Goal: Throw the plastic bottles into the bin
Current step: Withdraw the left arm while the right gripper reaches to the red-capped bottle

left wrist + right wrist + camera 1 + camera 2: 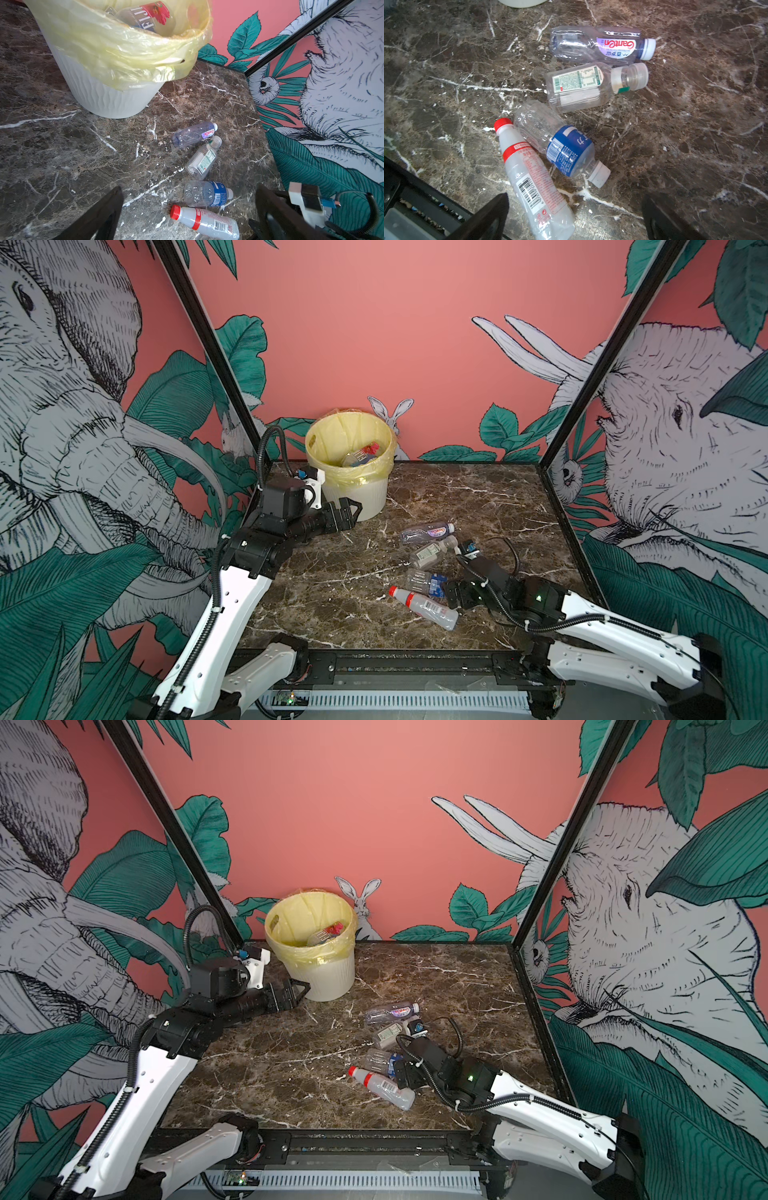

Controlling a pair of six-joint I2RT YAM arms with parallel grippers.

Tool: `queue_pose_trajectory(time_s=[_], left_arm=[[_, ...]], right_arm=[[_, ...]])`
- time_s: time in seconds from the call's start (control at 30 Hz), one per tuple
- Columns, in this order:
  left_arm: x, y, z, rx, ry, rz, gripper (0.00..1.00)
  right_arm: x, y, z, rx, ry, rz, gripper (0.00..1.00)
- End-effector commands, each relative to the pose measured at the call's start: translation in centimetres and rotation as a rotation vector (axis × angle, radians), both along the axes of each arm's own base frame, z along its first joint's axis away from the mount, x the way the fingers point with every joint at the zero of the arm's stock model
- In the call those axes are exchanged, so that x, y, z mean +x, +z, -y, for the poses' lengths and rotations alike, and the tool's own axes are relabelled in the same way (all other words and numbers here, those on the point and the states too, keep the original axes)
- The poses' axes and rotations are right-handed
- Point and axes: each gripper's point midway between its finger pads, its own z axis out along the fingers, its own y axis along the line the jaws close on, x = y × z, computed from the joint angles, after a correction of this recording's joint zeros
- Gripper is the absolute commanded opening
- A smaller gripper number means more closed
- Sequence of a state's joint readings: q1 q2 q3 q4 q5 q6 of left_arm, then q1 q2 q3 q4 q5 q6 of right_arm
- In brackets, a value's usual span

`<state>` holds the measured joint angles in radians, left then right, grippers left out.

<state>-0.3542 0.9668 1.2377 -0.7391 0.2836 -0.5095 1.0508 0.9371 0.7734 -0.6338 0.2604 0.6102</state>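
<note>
Plastic bottles [566, 151] lie loose; left fingers [104, 214] and right fingers [488, 216] gape empty.

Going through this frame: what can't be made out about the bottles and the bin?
- Cream-white ribbed bin with yellow bag: its contents cannot be counted; rim and bag hide most in both top views, and the left wrist view's edge cuts it.
- Clear blue-labelled plastic bottle: cap end hidden behind the right gripper in both top views.
- Red-capped milky plastic bottle: base cut by the right wrist view's edge.
</note>
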Motion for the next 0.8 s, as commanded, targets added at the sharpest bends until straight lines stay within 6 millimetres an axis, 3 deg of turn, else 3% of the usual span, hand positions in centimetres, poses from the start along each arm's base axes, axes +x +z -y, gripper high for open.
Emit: queue_pose_trajectory(time_s=[0.0,0.27,0.53,0.77], left_arm=[[-1.4,-0.1,0.4,-0.023,-0.027,0.014,0.99],[-2.6,-5.1,1.7,0.025,-0.080,-0.082,1.00],[-2.4,-9.4,0.4,0.101,-0.029,-0.089,1.00],[-2.1,-13.0,0.0,0.131,0.005,-0.143,0.99]], right_arm=[[-0.7,0.2,-1.5,-0.002,0.087,-0.003,0.99],[-1.7,-2.2,-3.0,0.002,0.179,-0.035,0.99],[-2.5,-4.3,-5.1,0.008,0.240,-0.124,0.98],[-2.1,-3.1,-6.9,0.056,0.240,-0.129,0.96]])
